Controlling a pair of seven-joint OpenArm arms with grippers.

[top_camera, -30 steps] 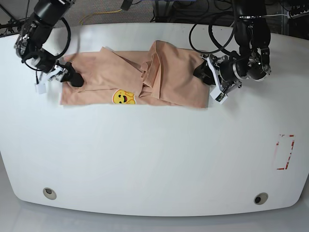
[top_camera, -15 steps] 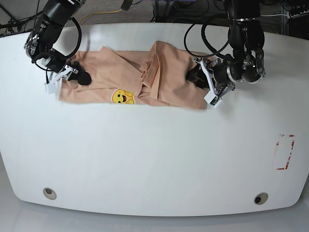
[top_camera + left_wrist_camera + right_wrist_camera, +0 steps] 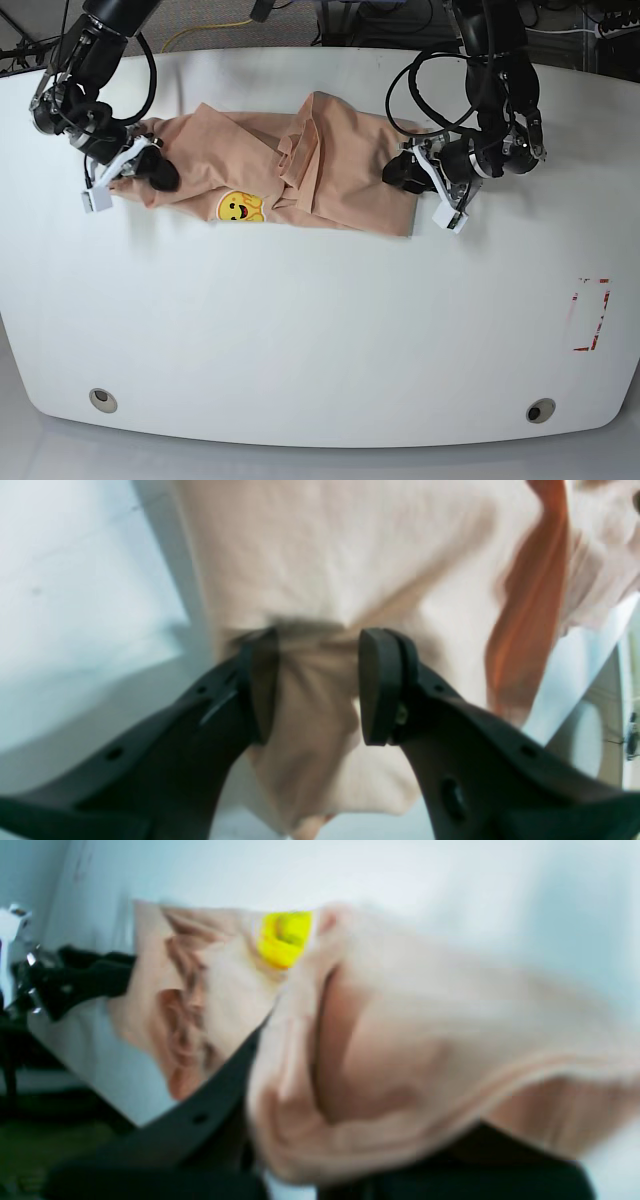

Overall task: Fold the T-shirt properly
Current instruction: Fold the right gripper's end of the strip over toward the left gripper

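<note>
Since a second earlier, both ends of the peach T-shirt (image 3: 330,170) shifted a little toward 9 o'clock, cloth now more bunched, yellow face emblem (image 3: 237,208) shifted toward 9 o'clock, left gripper (image 3: 398,172) moved in from the 3 o'clock edge, right gripper (image 3: 150,172) now pinched on the hem it was only touching. In the left wrist view: left gripper (image 3: 315,685) filling the lower half, two black fingers (image 3: 382,685) standing apart with a gathered fold of T-shirt (image 3: 340,570) pressed between them, cloth puckered at the fingertips and hanging down toward 6 o'clock; darker orange shaded fold toward 2 o'clock; white table (image 3: 75,580) at 9 o'clock. In the right wrist view, much blurred: T-shirt (image 3: 400,1040) draped over the right gripper (image 3: 260,1140), black finger running from 7 o'clock up under the cloth, jaws closed together on a thick roll of fabric, fingertips hidden by it; yellow emblem (image 3: 284,937) near 12 o'clock; other arm's dark gripper (image 3: 75,980) at the far cloth edge, 9 o'clock. In the base view: T-shirt lying on the white table (image 3: 320,330) toward 12 o'clock, rumpled ridge through its middle, emblem on the near edge at the 9 o'clock side; right gripper at the cloth's 9 o'clock end, left gripper at its 3 o'clock end, both touching fabric; red-marked rectangle (image 3: 590,314) well apart toward 4 o'clock.
</note>
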